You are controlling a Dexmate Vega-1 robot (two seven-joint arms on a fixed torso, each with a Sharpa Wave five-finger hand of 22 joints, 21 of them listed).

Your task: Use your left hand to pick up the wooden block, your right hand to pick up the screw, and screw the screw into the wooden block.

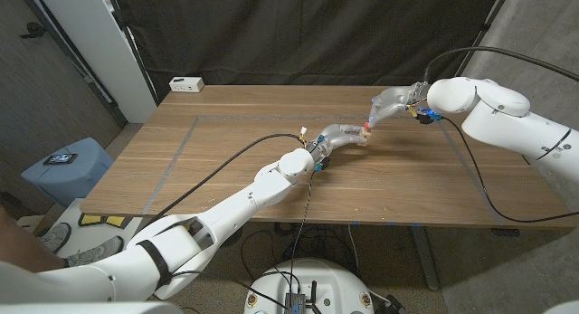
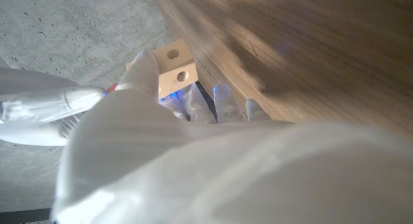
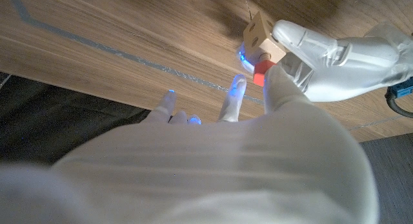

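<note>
Left hand (image 1: 336,136) grips the wooden block (image 2: 175,64) above mid-table (image 1: 226,160), holed faces showing in the left wrist view. Right hand (image 1: 384,108) pinches the red-headed screw (image 3: 261,70) between fingertips, its tip right against the block; the two hands meet there.

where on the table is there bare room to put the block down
Bare wood lies on the table's left half, between the white box at the far corner and the left arm, and along the near edge under the right arm. It is crowded mid-table, where the left hand holds the wooden block against the right hand.
</note>
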